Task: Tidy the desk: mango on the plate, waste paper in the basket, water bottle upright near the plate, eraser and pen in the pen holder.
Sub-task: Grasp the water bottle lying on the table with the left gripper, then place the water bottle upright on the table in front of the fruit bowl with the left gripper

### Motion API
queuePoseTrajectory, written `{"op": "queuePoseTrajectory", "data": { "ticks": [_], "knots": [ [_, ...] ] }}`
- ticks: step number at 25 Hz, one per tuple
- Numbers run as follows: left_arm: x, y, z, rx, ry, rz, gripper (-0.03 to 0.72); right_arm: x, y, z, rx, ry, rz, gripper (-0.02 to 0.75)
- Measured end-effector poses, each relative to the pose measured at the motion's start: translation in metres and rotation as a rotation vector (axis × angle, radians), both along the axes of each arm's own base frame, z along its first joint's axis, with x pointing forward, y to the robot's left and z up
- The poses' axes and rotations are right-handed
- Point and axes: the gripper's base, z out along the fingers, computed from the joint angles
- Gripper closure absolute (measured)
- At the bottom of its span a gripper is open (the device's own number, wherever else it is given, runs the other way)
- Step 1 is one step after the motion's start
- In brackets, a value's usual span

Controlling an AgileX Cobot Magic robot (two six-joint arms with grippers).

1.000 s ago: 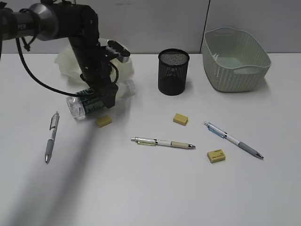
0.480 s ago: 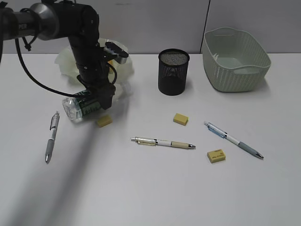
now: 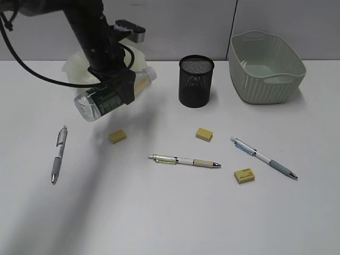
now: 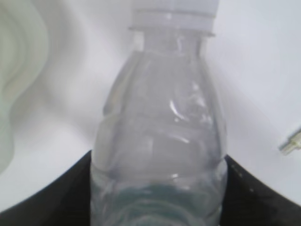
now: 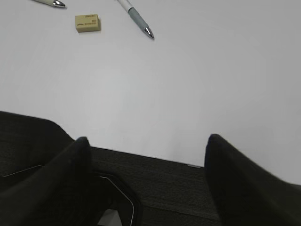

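Left end effector [image 3: 118,91]: clamped across the middle of the water bottle [image 3: 101,100], at its dark green label; in the left wrist view the bottle fills the gap between the two black fingers.
Water bottle: carried clear of the surface [image 3: 170,212], lying slanted, white cap toward the plate [image 3: 74,69], base low toward the camera. A mid-body grip probably leaves room to swing it upright beside the plate.
Right end effector [image 5: 146,155]: jaws spread, nothing between them, hanging over bare surface at the near edge.
Mango: not visible; the arm hides most of the plate.
Erasers: one [image 3: 118,136] just below the bottle, one [image 3: 204,134] in front of the pen holder [image 3: 196,81], one [image 3: 244,176] near the right-hand pen [image 3: 263,158].
Other pens: one [image 3: 58,154] far left, one [image 3: 184,161] centre; all flat, none in the holder yet.
Basket [image 3: 265,66]: back right; no waste paper can be seen in it.
Surface: plain white, matte.
Room: grey panel wall behind.
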Motion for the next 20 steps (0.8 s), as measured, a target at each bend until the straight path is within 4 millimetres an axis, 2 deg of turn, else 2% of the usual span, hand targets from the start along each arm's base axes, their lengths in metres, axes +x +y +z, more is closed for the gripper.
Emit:
{"op": "queuePoseTrajectory", "data": {
  "ticks": [11, 15, 19, 20],
  "knots": [
    [-0.027, 0.010, 0.092, -0.138, -0.123, 0.098, 0.171, 0.000, 0.000, 0.000, 0.000, 0.000, 0.000, 0.153],
    [-0.044, 0.028, 0.110, -0.167, -0.114, 0.134, 0.171, 0.000, 0.000, 0.000, 0.000, 0.000, 0.000, 0.153],
    [-0.067, 0.056, 0.115, -0.195, -0.145, 0.206, 0.171, 0.000, 0.000, 0.000, 0.000, 0.000, 0.000, 0.153],
    [-0.075, 0.067, 0.111, -0.206, -0.152, 0.239, 0.171, 0.000, 0.000, 0.000, 0.000, 0.000, 0.000, 0.153]
  ]
}}
